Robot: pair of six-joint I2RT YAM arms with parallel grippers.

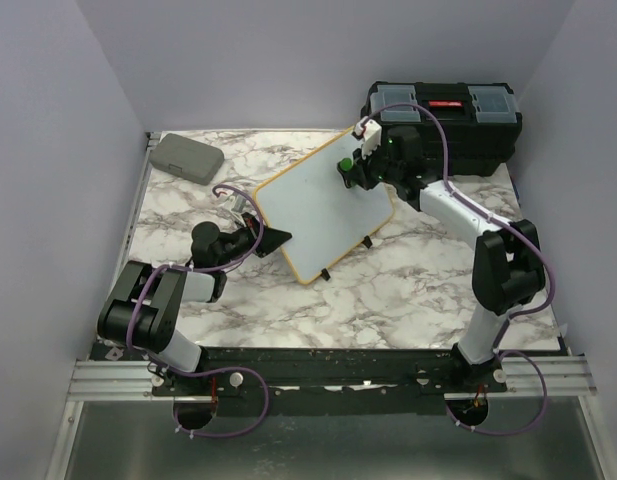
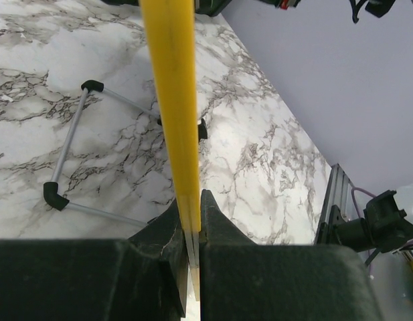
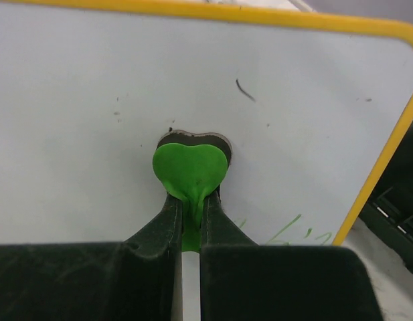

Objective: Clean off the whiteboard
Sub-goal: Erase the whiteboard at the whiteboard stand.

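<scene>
The whiteboard [image 1: 313, 210], white with a yellow frame, is held tilted above the marble table. My left gripper [image 1: 278, 238] is shut on its near-left edge. The left wrist view shows the yellow frame [image 2: 173, 100] clamped between the left gripper [image 2: 191, 214] jaws. My right gripper [image 1: 346, 168] is shut on a green heart-shaped eraser [image 3: 191, 167], pressed against the board face [image 3: 92, 100]. Faint green writing [image 3: 290, 231] remains near the board's corner, beside the right gripper [image 3: 191, 204]. A small dark stroke [image 3: 245, 90] lies above the eraser.
A flat grey case [image 1: 187, 156] lies at the table's back left. A black toolbox [image 1: 443, 115] stands at the back right, behind the right arm. The board's wire stand with black feet [image 2: 55, 195] lies on the table under it. Lilac walls close in three sides.
</scene>
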